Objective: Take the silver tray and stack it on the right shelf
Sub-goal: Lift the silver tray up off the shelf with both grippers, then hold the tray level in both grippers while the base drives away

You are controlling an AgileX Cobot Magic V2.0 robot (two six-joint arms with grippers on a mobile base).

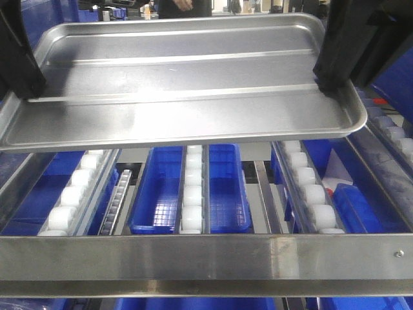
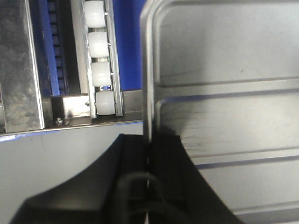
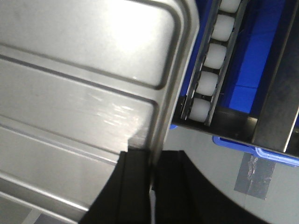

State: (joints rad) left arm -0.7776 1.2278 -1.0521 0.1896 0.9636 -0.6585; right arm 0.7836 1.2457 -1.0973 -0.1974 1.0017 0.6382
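The silver tray (image 1: 181,77) is shiny, with two long ridges across its floor, and hangs level above the roller shelf (image 1: 206,258). My left gripper (image 1: 22,84) is shut on the tray's left rim and my right gripper (image 1: 332,81) on its right rim. In the left wrist view the black fingers (image 2: 148,154) pinch the rim of the tray (image 2: 224,93). The right wrist view shows the other pair (image 3: 152,161) clamped on the tray's rim (image 3: 84,70) near a rounded corner.
White roller lanes (image 1: 74,194) (image 1: 310,194) run back from the shelf's silvery front crossbar, with a middle lane (image 1: 192,187) between blue crates (image 1: 158,187). Rollers (image 2: 100,70) (image 3: 210,70) lie just outside each tray edge. A steel side rail (image 1: 381,181) bounds the right.
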